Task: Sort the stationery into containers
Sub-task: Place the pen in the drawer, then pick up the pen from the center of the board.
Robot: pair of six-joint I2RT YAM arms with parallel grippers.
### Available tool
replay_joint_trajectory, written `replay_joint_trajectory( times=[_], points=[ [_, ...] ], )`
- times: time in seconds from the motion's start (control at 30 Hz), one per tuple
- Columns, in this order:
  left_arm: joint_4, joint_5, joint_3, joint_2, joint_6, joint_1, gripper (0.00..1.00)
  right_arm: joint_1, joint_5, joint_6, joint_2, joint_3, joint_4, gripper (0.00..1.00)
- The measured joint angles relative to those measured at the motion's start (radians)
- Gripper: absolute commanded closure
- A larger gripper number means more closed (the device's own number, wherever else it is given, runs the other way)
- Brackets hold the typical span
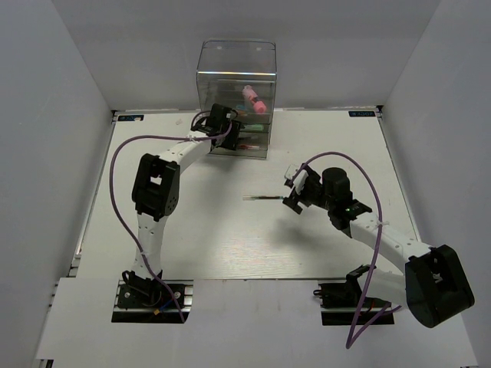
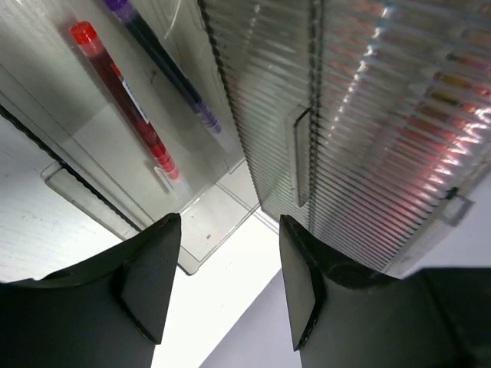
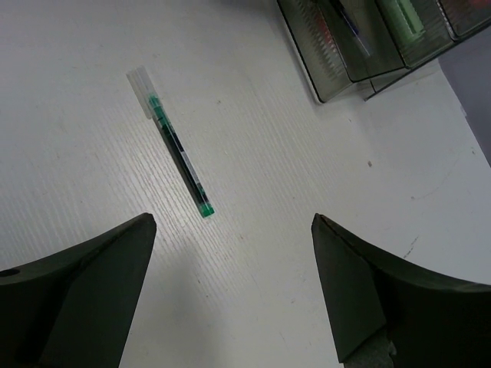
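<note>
From above, the left gripper (image 1: 222, 123) hides the cabinet's (image 1: 235, 73) lower front and a thin pen (image 1: 261, 198) lies on the table (image 1: 192, 230) beside the right gripper (image 1: 295, 193); the left wrist shows spread, empty fingers (image 2: 146, 284) at a drawer (image 2: 84, 146) holding a red pen (image 2: 123, 100) and a cut-off dark pen (image 2: 165, 69); the right wrist shows jaws wide apart over the green-tipped pen, the drawers cropped.

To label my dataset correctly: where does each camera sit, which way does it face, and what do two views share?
Top external: above and behind the arms, looking down on the table; both arms show.
Left wrist: mounted on that wrist, facing the cabinet closely; the open left claw shows.
Right wrist: mounted on that wrist, looking down at the green pen; the open right claw shows.
Shared: top and right wrist views both show that pen.
</note>
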Motion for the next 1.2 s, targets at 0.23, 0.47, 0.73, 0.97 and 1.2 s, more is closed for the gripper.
replay_joint_trajectory(
  times=[0.23, 0.47, 0.73, 0.97, 1.2],
  points=[
    [0.155, 0.134, -0.216, -0.113, 0.128, 0.004, 0.36, 0.001, -0.11, -0.098, 0.045, -0.003, -0.008, 0.12],
    [0.437, 0.537, -0.655, -0.479, 0.592, 0.057, 0.26, 0.009, -0.224, -0.255, 0.343, 0.218, -0.213, 0.14],
    [0.171, 0.457, -0.73, -0.838, 1.159, 0.074, 0.09, 0.027, -0.215, -0.311, 0.521, 0.389, -0.314, 0.14],
    [0.073, 0.34, -0.909, -0.994, 1.311, 0.072, 0.0, 0.047, -0.183, -0.341, 0.633, 0.487, -0.411, 0.18],
    [0.067, 0.287, -1.002, -1.068, 1.332, 0.072, 0.0, 0.052, -0.178, -0.389, 0.733, 0.616, -0.533, 0.27]
  ],
)
